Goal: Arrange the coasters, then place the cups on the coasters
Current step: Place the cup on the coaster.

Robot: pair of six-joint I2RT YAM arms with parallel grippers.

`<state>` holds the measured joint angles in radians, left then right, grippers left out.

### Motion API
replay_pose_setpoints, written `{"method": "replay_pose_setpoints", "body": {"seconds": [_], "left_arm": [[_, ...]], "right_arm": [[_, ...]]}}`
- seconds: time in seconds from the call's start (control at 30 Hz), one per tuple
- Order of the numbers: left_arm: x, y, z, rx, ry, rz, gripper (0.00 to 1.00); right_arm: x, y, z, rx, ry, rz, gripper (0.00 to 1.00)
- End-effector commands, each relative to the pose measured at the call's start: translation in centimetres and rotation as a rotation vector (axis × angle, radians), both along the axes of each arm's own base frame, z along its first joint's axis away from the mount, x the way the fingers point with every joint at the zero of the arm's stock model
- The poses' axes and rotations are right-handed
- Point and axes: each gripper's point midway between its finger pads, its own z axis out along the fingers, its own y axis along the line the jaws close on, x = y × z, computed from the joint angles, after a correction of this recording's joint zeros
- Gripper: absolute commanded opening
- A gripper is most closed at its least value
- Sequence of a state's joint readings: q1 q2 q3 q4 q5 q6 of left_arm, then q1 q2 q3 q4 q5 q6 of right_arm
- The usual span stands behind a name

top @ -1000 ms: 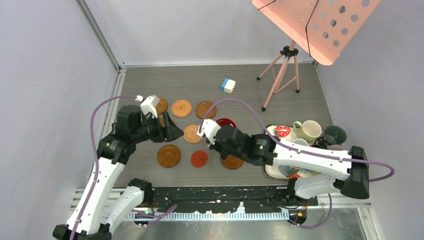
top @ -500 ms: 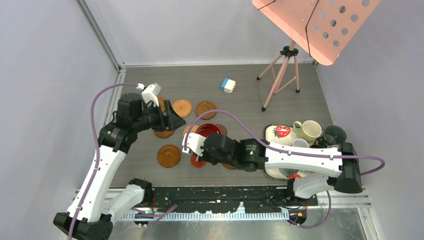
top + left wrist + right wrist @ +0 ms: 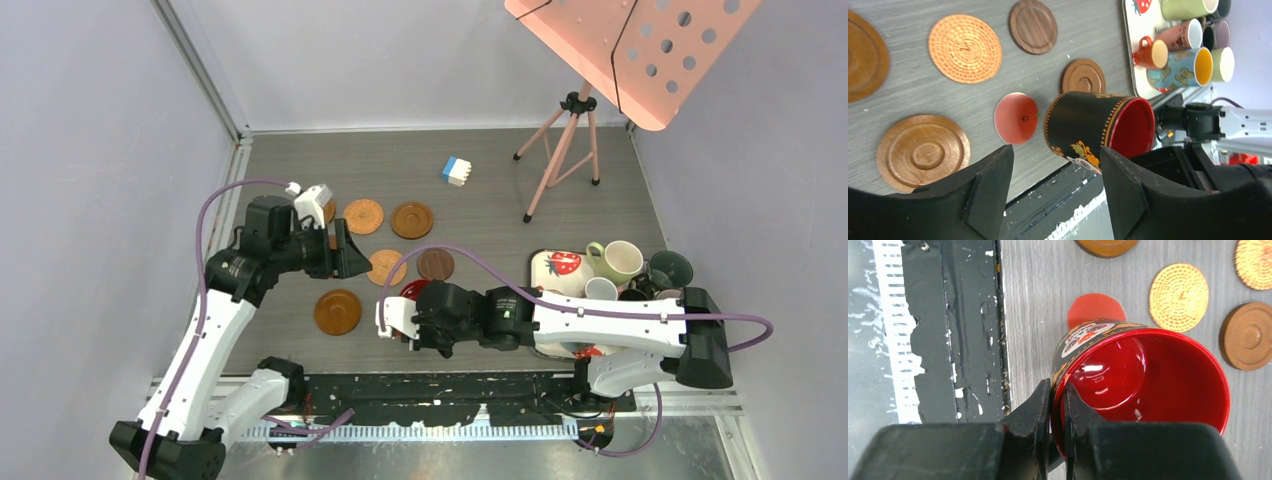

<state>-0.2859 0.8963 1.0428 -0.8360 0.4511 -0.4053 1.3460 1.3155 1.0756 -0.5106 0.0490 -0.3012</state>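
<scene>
right gripper (image 3: 1057,407): narrow, pinching the rim of the black mug (image 3: 1138,375), one finger inside, one outside
right arm: low, reaching left along the near edge
black mug: red inside, tilted, near centre, just by the red coaster (image 3: 1017,117)
left gripper (image 3: 348,258): wide, empty
left arm: elbow raised, wrist pointing right
other coasters (image 3: 385,267): spread far and left of the mug
other cups (image 3: 612,262): bunched at right

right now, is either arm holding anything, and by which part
The right gripper pinches the mug by its rim, one finger inside, one outside. The left gripper is open, holding nothing.
</scene>
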Motion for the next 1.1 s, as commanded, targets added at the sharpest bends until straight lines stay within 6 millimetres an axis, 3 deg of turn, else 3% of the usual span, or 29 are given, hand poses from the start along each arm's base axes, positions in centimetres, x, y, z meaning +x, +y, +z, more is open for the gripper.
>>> {"method": "replay_pose_setpoints", "body": {"seconds": [0.0, 0.43, 0.6, 0.83, 0.93, 1.07], "left_arm": [[-1.5, -1.9, 0.1, -0.081, 0.049, -0.137, 0.66], [-2.0, -4.7, -1.6, -0.054, 0.125, -0.246, 0.62], [-2.0, -4.3, -3.0, 0.034, 0.125, -0.237, 0.59], [-1.6, -2.2, -5.4, 0.223, 0.123, -0.18, 0.51], [-1.5, -1.8, -5.9, 0.265, 0.132, -0.17, 0.41], [-1.2, -1.3, -6.0, 0.293, 0.126, -0.147, 0.17]], "right_arm": [[0.1, 2.0, 5.9, 0.208, -0.064, 0.047, 0.06], [1.3, 4.9, 7.7, 0.192, -0.092, 0.034, 0.05], [2.1, 5.7, 8.3, 0.193, -0.113, -0.002, 0.05], [3.6, 6.8, 9.3, 0.205, -0.146, -0.069, 0.06], [4.2, 7.6, 9.0, 0.187, -0.161, -0.087, 0.05], [5.5, 8.4, 8.5, 0.168, -0.189, -0.144, 0.06]]}}
